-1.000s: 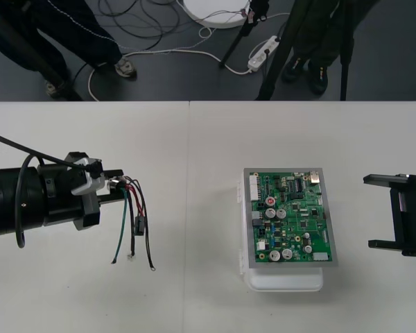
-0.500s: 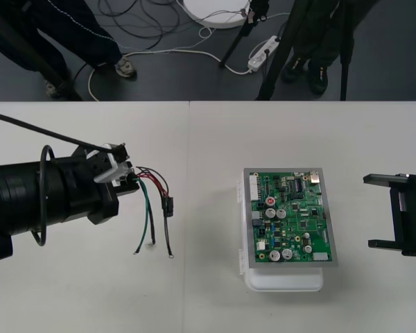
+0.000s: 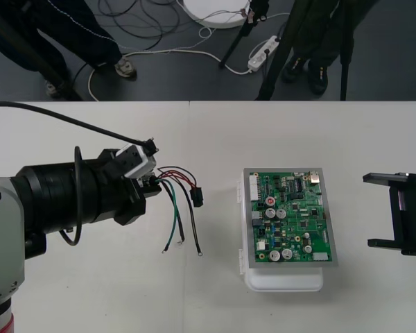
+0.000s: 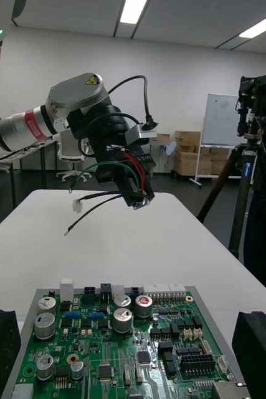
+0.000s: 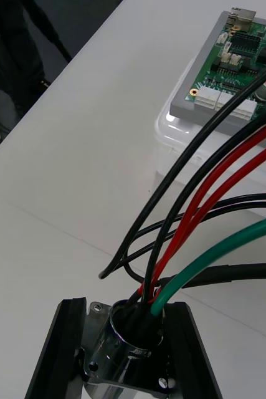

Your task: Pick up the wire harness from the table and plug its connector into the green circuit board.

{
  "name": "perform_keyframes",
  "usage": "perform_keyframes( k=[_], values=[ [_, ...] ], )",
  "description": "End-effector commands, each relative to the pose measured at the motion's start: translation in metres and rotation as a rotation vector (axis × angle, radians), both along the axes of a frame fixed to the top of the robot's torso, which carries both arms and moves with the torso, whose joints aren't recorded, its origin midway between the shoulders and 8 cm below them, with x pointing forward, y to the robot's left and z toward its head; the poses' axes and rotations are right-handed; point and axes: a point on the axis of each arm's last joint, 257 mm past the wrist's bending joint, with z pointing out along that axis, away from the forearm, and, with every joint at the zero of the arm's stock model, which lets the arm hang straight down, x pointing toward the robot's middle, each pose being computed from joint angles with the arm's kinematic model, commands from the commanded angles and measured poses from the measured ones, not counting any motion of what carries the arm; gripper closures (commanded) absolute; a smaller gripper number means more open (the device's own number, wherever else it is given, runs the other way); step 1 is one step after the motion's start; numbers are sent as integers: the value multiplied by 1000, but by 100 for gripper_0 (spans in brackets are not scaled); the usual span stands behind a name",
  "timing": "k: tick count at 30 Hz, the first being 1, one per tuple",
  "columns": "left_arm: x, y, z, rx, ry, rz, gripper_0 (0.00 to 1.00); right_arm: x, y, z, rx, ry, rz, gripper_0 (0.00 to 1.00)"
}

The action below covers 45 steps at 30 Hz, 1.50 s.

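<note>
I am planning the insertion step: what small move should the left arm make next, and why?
Probably carry the harness toward the green circuit board: the left gripper is shut on its socket, and the black plug hangs left of the board, not yet plugged in.

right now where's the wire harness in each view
Front view: wire harness hangs from the left claw, left of the green circuit board.
Right wrist view: wire harness held aloft beyond the board.
Left wrist view: its socket between the claw's fingers, wires reaching toward the board.
Shared landmark: the green circuit board.
</note>
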Motion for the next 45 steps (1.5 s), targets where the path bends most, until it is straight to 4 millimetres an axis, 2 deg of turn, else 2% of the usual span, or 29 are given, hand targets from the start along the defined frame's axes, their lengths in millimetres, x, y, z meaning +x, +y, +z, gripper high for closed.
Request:
perform_keyframes(
  k=[1, 11, 17, 32, 36, 45],
  values=[
    [17, -31, 46, -123, -56, 62, 100, 2, -5, 19, 23, -5, 2, 0],
    [32, -49, 57, -154, -47, 142, 100, 0, 0, 25, 37, 5, 21, 0],
    [40, -57, 65, -165, -42, 192, 100, -5, 8, 35, 56, 28, 56, 0],
    [48, -68, 86, -239, -37, 243, 100, -16, 26, 77, 117, 170, 168, 0],
    [52, -67, 90, -246, -41, 258, 100, -13, 32, 85, 119, 192, 142, 0],
    [54, -64, 93, -272, -25, 282, 100, -6, 61, 113, 111, 272, 24, 0]
  ],
)
